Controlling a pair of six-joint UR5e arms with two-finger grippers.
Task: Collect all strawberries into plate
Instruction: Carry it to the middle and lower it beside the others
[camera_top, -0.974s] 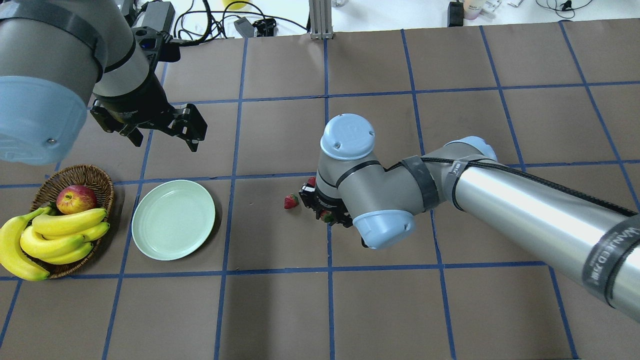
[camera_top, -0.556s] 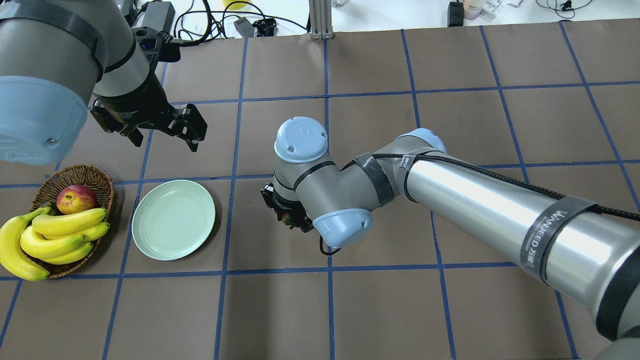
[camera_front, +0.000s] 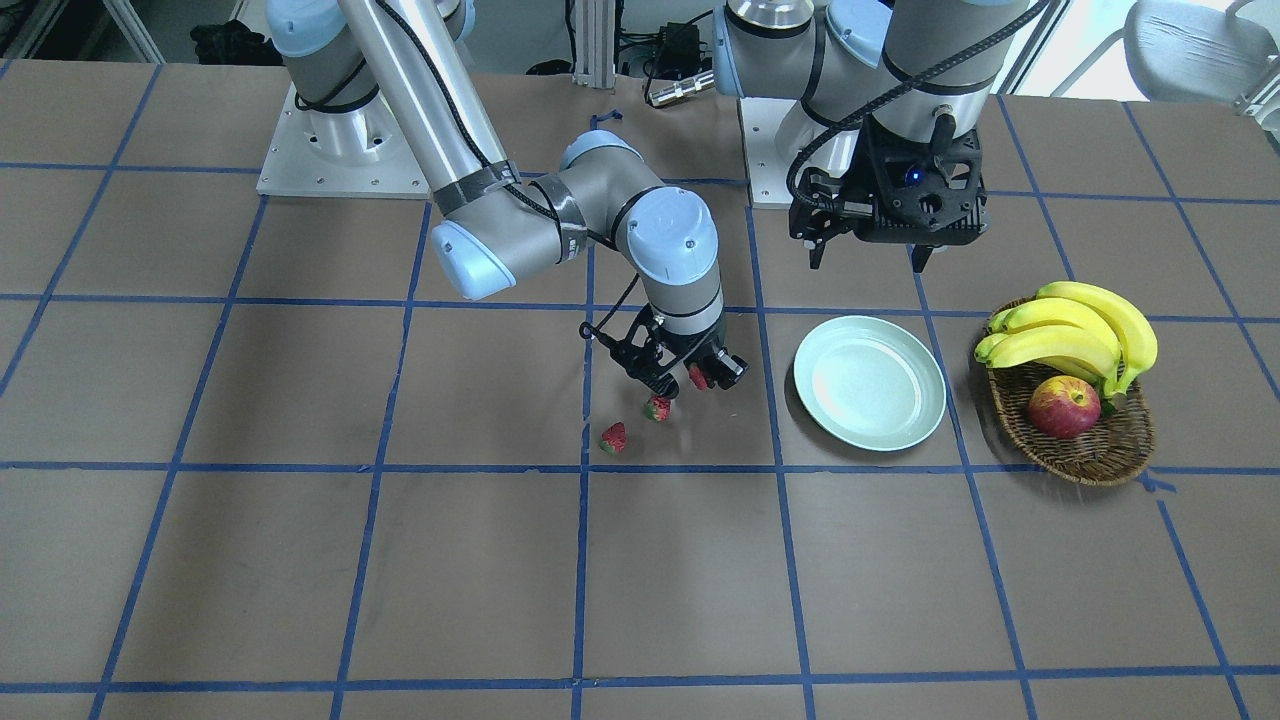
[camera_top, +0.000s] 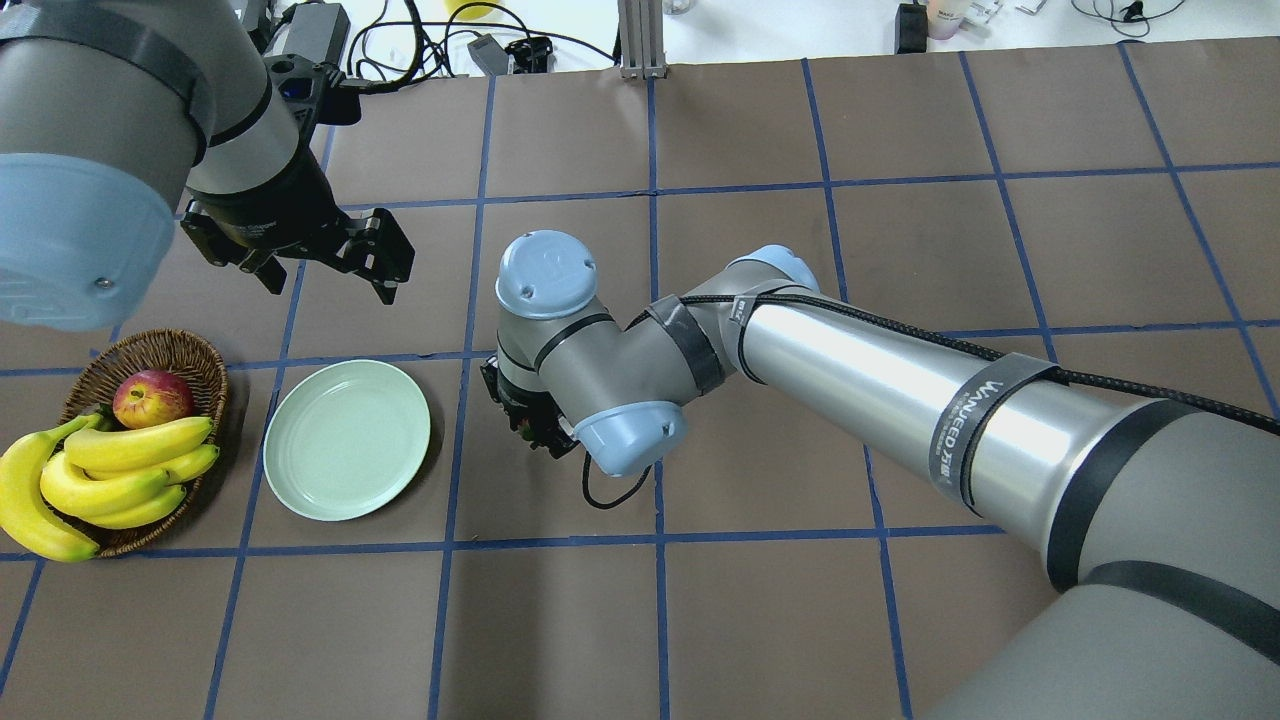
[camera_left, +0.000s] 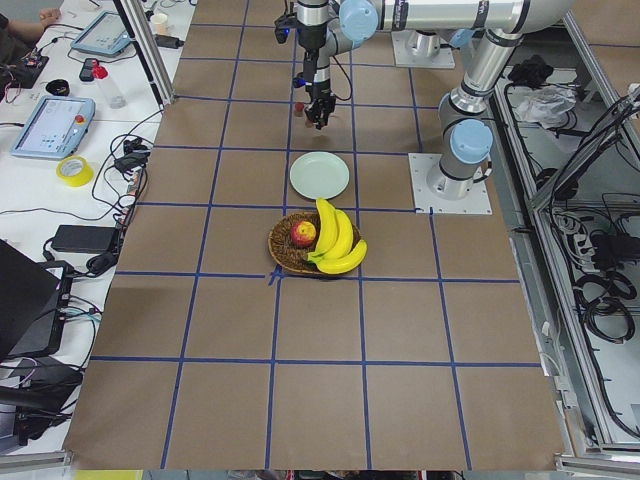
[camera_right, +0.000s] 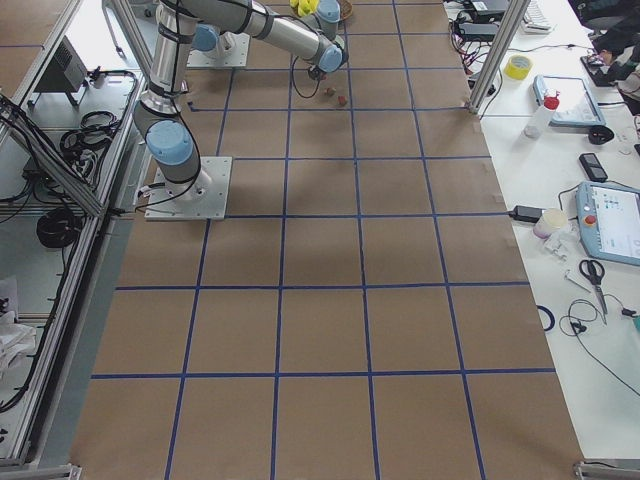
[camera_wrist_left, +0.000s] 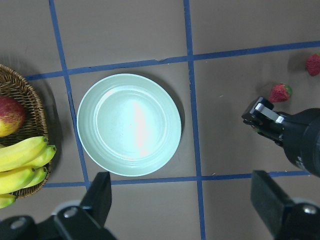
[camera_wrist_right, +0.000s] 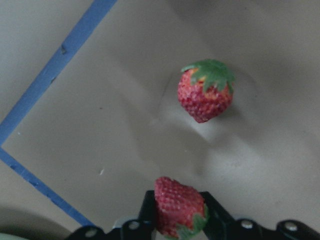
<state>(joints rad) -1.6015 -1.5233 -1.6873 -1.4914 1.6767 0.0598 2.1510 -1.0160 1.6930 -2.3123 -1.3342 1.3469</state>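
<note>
My right gripper (camera_front: 702, 376) is shut on one strawberry (camera_wrist_right: 177, 204) and holds it above the table, a short way from the plate (camera_top: 347, 440). The pale green plate (camera_front: 870, 382) holds nothing. Two other strawberries lie on the table behind the gripper, one (camera_front: 657, 407) close to it and one (camera_front: 614, 437) further out. They also show in the left wrist view, the near one (camera_wrist_left: 280, 92) and the far one (camera_wrist_left: 313, 64). In the overhead view my right arm hides them. My left gripper (camera_top: 332, 290) is open and empty, hovering beyond the plate.
A brown wicker basket (camera_top: 190, 352) with bananas (camera_top: 110, 480) and an apple (camera_top: 152, 397) stands just left of the plate. Blue tape lines cross the brown table. Cables and boxes lie along the far edge.
My right arm has swung left toward the plate, carrying one strawberry away from the other two. My left arm has not moved.
</note>
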